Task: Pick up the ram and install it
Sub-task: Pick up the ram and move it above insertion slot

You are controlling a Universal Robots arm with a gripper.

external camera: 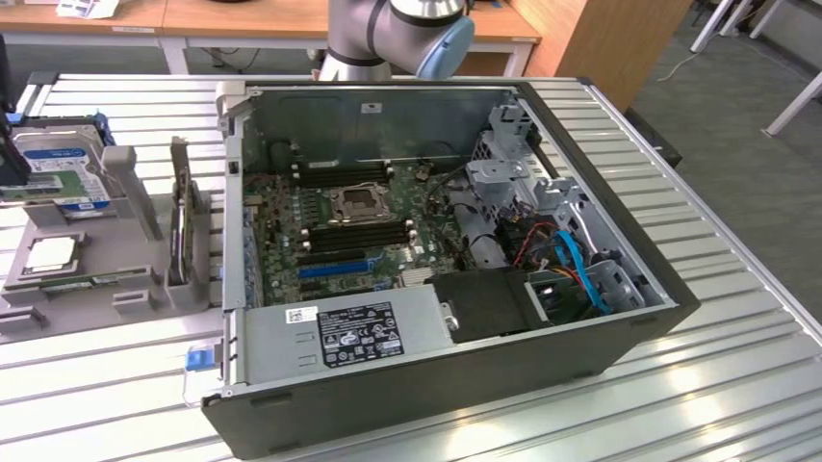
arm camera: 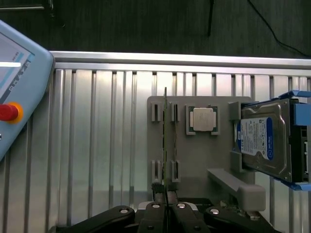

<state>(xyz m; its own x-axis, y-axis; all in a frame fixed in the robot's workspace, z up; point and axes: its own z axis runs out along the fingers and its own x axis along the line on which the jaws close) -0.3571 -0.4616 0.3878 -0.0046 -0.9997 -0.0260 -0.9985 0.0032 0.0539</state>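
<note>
The hand (arm camera: 166, 208) is clenched on the ram (arm camera: 165, 145). The ram stands on its thin edge, its long axis running straight out from the hand over the gray holder (arm camera: 204, 155), beside the processor chip (arm camera: 203, 119).

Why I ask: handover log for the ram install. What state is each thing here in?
gripper: shut on the ram.
ram: held on edge over the gray fixture.
hard drive: resting tilted on the fixture, untouched.
processor chip: lying flat in its fixture pocket.
computer case: side open, board exposed.
memory slots: look empty.
</note>
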